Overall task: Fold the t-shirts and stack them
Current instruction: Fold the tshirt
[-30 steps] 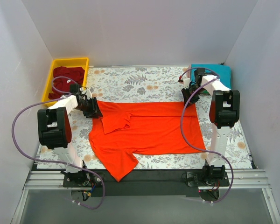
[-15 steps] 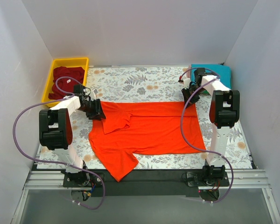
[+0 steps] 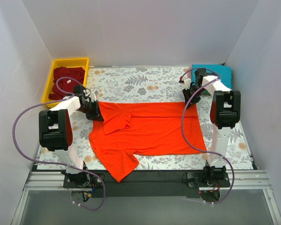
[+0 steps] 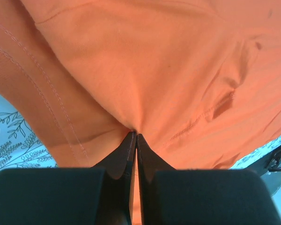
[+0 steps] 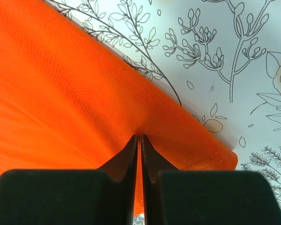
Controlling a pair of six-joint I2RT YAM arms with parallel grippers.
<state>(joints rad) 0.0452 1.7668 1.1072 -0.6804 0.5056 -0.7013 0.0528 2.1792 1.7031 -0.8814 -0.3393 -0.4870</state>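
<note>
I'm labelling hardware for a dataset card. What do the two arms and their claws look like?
The left arm and right arm have white links, boxy black joint housings and looping purple cables. The left claw and right claw are black, with tapering wedge fingers.

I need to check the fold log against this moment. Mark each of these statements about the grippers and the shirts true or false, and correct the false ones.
1. The left gripper is shut on the orange-red t-shirt. True.
2. The right gripper hangs open above the shirt. False: it is shut on the shirt's edge near the far right corner.
3. The maroon t-shirt lies in the yellow bin. True.
4. The teal t-shirt lies on top of the orange-red t-shirt. False: it lies apart from it, at the far right corner, behind the right arm.
</note>
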